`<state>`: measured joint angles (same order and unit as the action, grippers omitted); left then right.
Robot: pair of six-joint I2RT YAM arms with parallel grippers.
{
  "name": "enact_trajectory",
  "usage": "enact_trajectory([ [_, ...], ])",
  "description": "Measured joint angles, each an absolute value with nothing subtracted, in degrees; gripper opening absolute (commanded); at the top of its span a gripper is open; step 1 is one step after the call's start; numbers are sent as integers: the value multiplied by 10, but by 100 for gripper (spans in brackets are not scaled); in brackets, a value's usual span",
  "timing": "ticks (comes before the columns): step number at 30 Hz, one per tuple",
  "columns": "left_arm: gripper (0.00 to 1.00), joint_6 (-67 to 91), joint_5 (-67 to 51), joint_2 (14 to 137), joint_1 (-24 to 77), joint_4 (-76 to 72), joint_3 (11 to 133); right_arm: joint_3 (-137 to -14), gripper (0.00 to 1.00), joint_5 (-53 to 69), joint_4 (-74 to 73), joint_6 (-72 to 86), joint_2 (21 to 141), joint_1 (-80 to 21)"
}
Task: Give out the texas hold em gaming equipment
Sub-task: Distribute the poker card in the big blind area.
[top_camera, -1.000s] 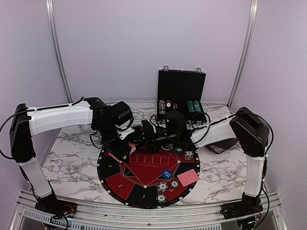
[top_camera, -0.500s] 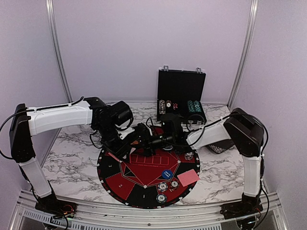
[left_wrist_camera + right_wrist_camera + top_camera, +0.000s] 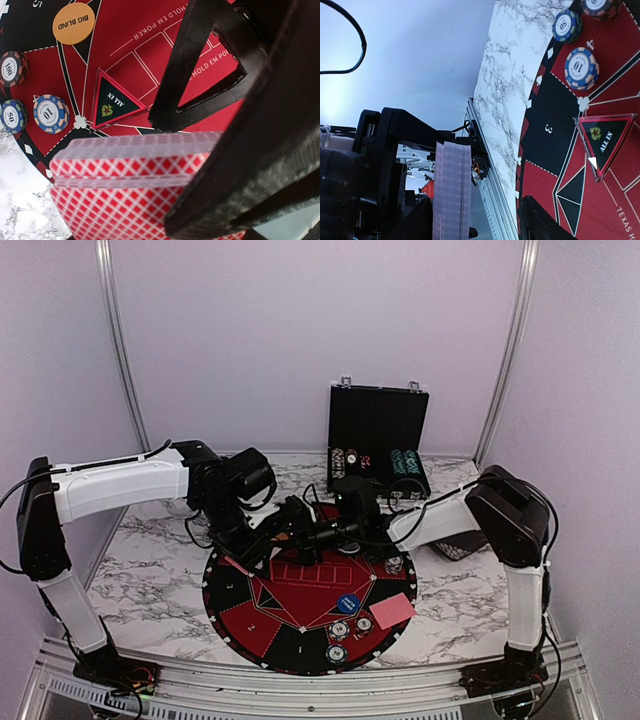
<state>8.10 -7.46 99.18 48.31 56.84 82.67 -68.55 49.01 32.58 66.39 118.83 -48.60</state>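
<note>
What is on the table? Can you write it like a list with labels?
Mat: round, red and black
Left gripper: holds cards
Right gripper: open, by the cards
Chips: on the mat's edge
Big blind disc: orange, on the mat
Case: open, at the back

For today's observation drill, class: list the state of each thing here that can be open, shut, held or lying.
chip case: open, lid upright
left hand: shut on the deck of cards
right hand: open
big blind disc: lying label up
</note>
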Motion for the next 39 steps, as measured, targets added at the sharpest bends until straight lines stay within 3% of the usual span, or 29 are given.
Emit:
enact_trajectory([
  [39,51,83,-75,992,483,568,827,-664,56,485,325,660,1169,-463],
])
